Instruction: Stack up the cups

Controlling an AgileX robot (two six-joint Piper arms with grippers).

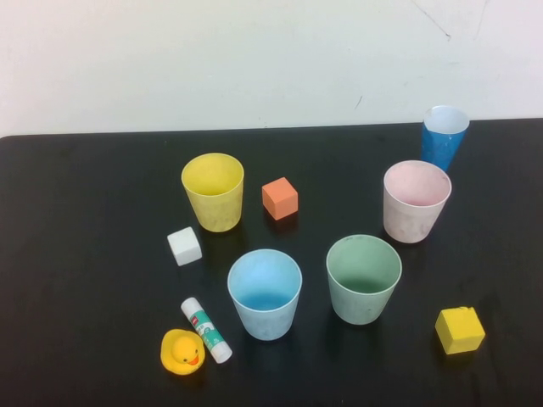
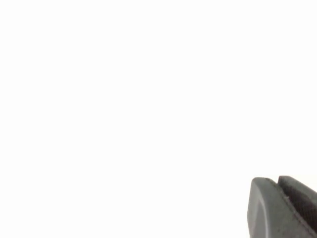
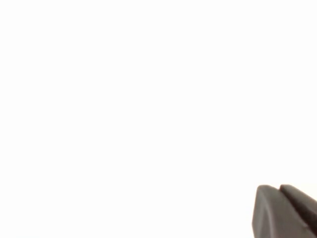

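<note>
Four pastel cups stand upright and apart on the black table (image 1: pixel 85 212): yellow cup (image 1: pixel 213 192) at back left, light blue cup (image 1: pixel 265 293) at front centre, pale green cup (image 1: pixel 363 279) to its right, pale pink cup (image 1: pixel 416 201) at back right. Neither arm shows in the high view. My left gripper (image 2: pixel 276 179) shows only as two dark fingertips pressed together against a blank white background, empty. My right gripper (image 3: pixel 278 187) looks the same, shut and empty. No cup shows in either wrist view.
A tall dark-blue cone cup (image 1: pixel 444 136) stands behind the pink cup. An orange cube (image 1: pixel 280 198), a white cube (image 1: pixel 184 246), a yellow cube (image 1: pixel 460 330), a glue stick (image 1: pixel 206 330) and a rubber duck (image 1: pixel 181 352) lie among the cups.
</note>
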